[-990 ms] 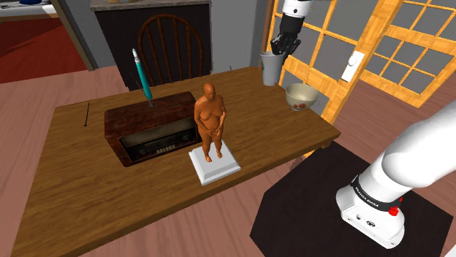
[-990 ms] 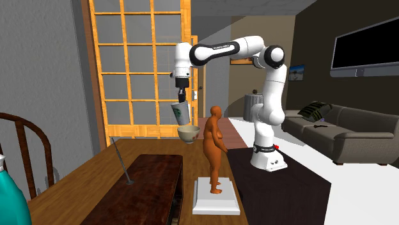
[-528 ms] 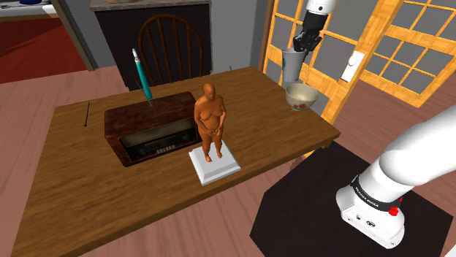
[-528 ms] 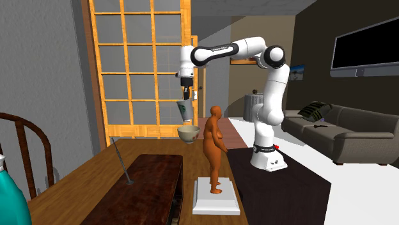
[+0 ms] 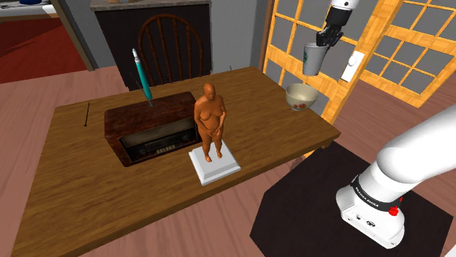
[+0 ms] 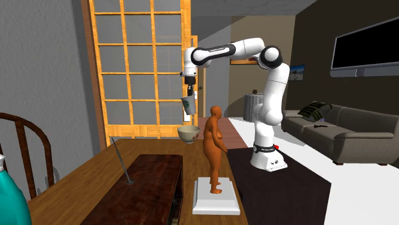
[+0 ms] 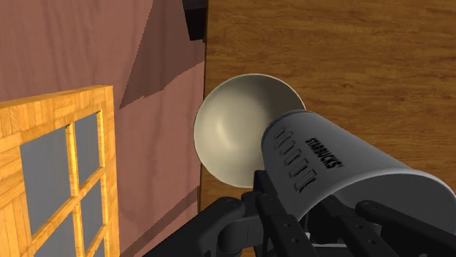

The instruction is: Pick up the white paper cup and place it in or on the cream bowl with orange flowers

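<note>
The black two-finger hand [image 5: 326,41] [image 6: 188,94] [image 7: 307,223] is closed on the rim of the white paper cup [image 5: 313,60] [image 6: 188,105] [image 7: 343,171]; in the wrist view its fingers [image 7: 274,208] clasp the cup's mouth end, and the cup's side bears raised checkbox marks and the word STARBUCKS. The cup hangs in the air, mouth up and slightly tilted, with a round green logo on its side. It is over the cream bowl with orange-red flowers [image 5: 300,96] [image 6: 187,133] [image 7: 230,139] and clear of it; along the hand, the cup's base overlaps one side of the bowl's open hollow. The bowl stands upright on the brown wooden surface [image 5: 88,190] [image 6: 102,169] [image 7: 351,58], close to the middle of its right edge in the shoulder view, beside the orange wooden lattice door [image 5: 409,33] [image 6: 134,64]. Nearer the middle of the surface lies a dark wooden radio [image 5: 150,131] [image 6: 150,188], with a teal bottle-like thing [image 5: 142,77] standing upright behind it. Just beside the radio's end that faces the bowl stands an orange-brown figurine of a person [image 5: 211,120] [image 6: 215,150] on a white square base [image 5: 214,164] [image 6: 217,197], toward the near edge. A dark wooden chair [image 5: 169,47] stands behind the far edge.
</note>
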Motion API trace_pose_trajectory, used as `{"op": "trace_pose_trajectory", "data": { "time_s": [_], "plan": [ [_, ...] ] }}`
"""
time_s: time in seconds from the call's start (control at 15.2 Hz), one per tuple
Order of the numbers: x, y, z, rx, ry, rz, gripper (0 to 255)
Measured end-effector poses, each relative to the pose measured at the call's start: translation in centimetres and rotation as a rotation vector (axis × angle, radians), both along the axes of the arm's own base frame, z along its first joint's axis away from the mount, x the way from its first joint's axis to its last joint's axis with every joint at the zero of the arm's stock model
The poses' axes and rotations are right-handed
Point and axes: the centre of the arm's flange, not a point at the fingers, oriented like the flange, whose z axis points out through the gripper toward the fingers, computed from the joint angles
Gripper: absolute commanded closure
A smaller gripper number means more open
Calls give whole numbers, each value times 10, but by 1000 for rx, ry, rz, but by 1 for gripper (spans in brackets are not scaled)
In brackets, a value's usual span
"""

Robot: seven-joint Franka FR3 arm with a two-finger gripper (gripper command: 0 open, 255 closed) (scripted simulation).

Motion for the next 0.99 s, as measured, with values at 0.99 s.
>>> {"op": "trace_pose_trajectory", "data": {
  "time_s": [0.99],
  "plan": [
    [-3, -13, -72, 0, 1, 2, 255]
  ]
}}
